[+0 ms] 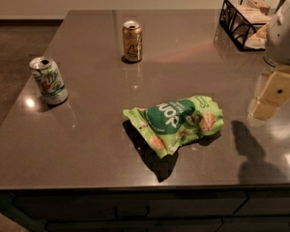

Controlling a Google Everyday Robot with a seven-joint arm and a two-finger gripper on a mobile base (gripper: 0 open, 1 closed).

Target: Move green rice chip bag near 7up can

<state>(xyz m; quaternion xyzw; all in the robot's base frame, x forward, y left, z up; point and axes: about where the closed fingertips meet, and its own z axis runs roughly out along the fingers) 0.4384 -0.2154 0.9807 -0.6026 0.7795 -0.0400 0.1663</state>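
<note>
Kitchen-like: dark counter [87,144] over drawers [130,209], pincer [268,105] at right.

We saw the arm [285,30] at the upper right edge of the frame, a pale, rounded housing partly cut off by the border. Below it, at the middle right, the cream-coloured gripper [265,108] pointed down and to the left. It seemed to hang in the air, grasping nothing.
</note>
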